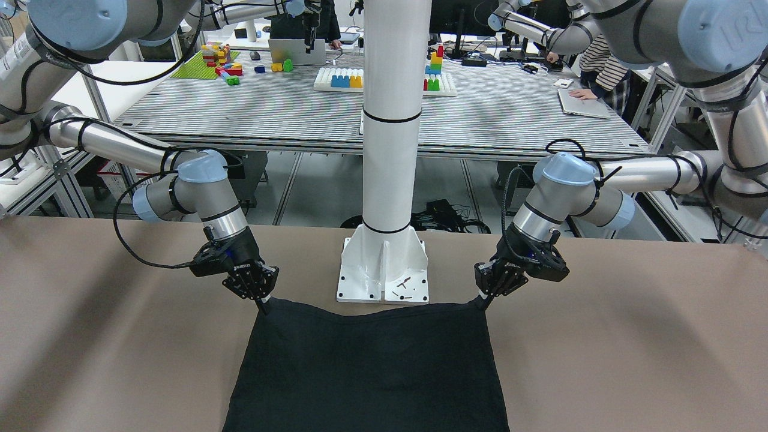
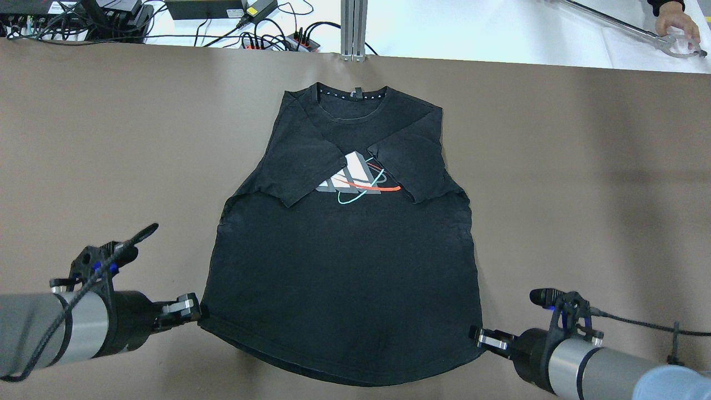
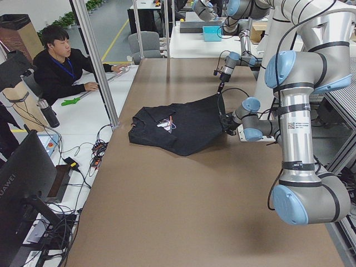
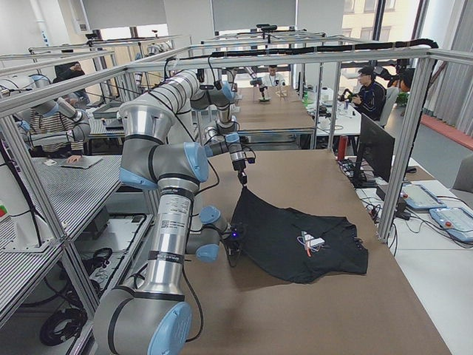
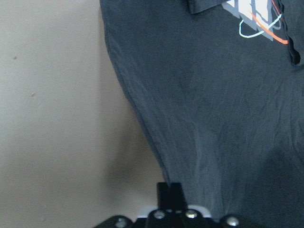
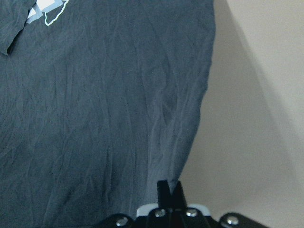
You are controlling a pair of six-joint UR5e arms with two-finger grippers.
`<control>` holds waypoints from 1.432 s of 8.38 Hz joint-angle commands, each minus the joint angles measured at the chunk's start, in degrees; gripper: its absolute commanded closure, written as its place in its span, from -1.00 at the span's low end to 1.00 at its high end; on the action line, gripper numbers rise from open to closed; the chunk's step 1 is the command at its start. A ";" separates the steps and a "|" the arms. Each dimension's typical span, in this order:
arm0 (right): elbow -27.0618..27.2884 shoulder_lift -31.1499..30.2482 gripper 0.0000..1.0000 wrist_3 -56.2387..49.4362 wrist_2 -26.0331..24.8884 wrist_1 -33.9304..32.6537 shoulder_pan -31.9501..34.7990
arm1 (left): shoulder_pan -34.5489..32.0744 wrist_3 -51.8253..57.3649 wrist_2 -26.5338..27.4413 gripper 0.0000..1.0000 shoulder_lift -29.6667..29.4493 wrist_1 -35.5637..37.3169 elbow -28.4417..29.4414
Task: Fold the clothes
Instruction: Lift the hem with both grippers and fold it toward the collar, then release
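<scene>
The clothes are one black T-shirt (image 2: 339, 261) with a white, red and teal chest print (image 2: 355, 179), lying collar away from me with both sleeves folded inward. My left gripper (image 2: 198, 312) is shut on the hem's left corner. My right gripper (image 2: 475, 334) is shut on the hem's right corner. In the front-facing view the hem hangs between the left gripper (image 1: 483, 299) and the right gripper (image 1: 263, 305), raised off the table and sagging in the middle. Both wrist views show the closed fingertips (image 5: 168, 189) (image 6: 168, 187) pinching fabric.
The white pillar (image 1: 390, 120) and its base plate (image 1: 384, 282) stand just behind the raised hem. The brown table (image 2: 583, 194) stretches to both sides of the shirt. At the far edge lie cables (image 2: 266, 33); a person's hand (image 2: 675, 19) holds tongs at the far right.
</scene>
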 commanded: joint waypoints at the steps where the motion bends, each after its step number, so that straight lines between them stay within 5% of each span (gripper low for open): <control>1: 2.50 4.27 1.00 -9.96 21.41 -8.22 12.98 | -14.23 8.82 -22.36 1.00 -10.07 13.52 -0.78; 3: 6.19 2.18 1.00 -11.31 36.11 -8.23 12.49 | -14.03 11.05 -32.43 1.00 -8.17 13.36 -4.19; 5: 13.29 -5.44 1.00 -11.31 38.37 -8.23 4.35 | -3.17 10.97 -33.79 1.00 -2.73 13.45 -12.26; 7: 14.20 -7.07 1.00 -11.40 38.37 -8.32 2.02 | 0.13 10.97 -33.44 1.00 -1.48 13.63 -13.88; 10: 12.89 -5.06 1.00 -11.40 36.44 -14.19 12.87 | -11.77 12.10 -29.40 1.00 -2.61 13.63 -6.44; 12: 5.37 -1.37 1.00 -11.57 36.44 -14.30 20.27 | -20.56 13.87 -28.52 1.00 -4.72 13.63 -1.69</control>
